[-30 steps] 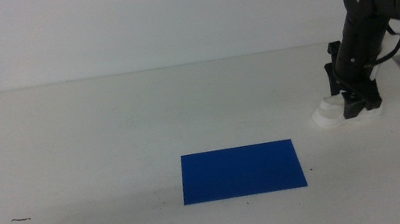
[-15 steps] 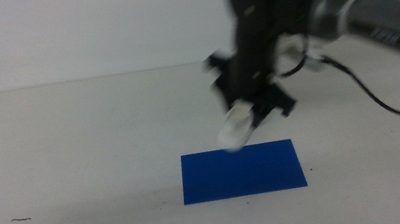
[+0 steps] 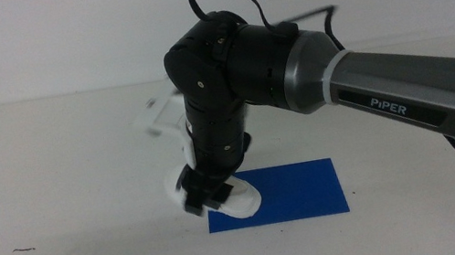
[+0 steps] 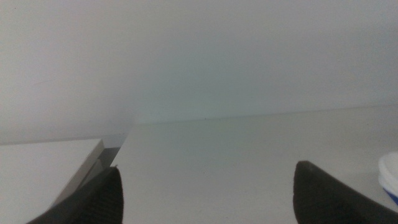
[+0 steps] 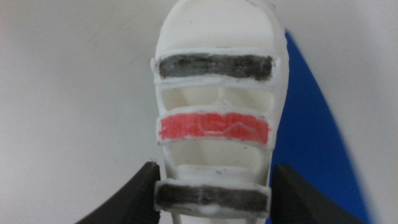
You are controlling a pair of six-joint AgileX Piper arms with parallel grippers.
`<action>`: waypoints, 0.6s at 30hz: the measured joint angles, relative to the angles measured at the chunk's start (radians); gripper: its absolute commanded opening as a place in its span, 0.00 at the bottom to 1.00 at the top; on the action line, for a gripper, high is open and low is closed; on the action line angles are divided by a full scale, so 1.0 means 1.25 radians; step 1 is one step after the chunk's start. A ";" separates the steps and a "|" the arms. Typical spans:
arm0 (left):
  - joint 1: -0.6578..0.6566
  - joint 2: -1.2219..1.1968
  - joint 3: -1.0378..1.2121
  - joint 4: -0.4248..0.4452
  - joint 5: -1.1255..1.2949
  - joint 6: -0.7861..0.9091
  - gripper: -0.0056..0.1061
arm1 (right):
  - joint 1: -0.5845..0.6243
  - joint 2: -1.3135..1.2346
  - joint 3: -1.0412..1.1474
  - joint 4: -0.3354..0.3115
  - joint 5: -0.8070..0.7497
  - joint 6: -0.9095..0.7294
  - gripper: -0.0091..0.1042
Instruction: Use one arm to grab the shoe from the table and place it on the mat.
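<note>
While our right gripper (image 3: 204, 190) clenched the shoe (image 5: 214, 112) by its sides near one dark strap, the arm (image 3: 292, 70) reached in from the right across the table (image 3: 77, 171). We saw the shoe low over the mat's (image 3: 298, 191) near-left corner, part over blue and part over white tabletop. Our left gripper (image 4: 205, 193) waited at the near-left edge, jaws spread apart on nothing.

The shoe (image 5: 214, 112) is white, crossed by two dark straps with a red one between; the mat (image 3: 298, 191) is bright blue; the table (image 3: 77, 171) is plain white; the arm (image 3: 294, 79) is black and grey with white "PIPER" lettering.
</note>
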 measured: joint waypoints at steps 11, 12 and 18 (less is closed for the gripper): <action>0.000 0.000 0.000 0.000 0.000 0.000 0.89 | -0.050 0.000 0.000 0.030 0.003 -0.400 0.06; 0.000 0.000 0.000 0.000 0.000 0.000 0.89 | -0.057 0.000 0.002 0.030 0.003 -0.405 0.06; 0.000 0.000 0.000 0.000 0.000 0.000 0.89 | -0.107 0.000 0.044 0.030 0.003 -0.440 0.06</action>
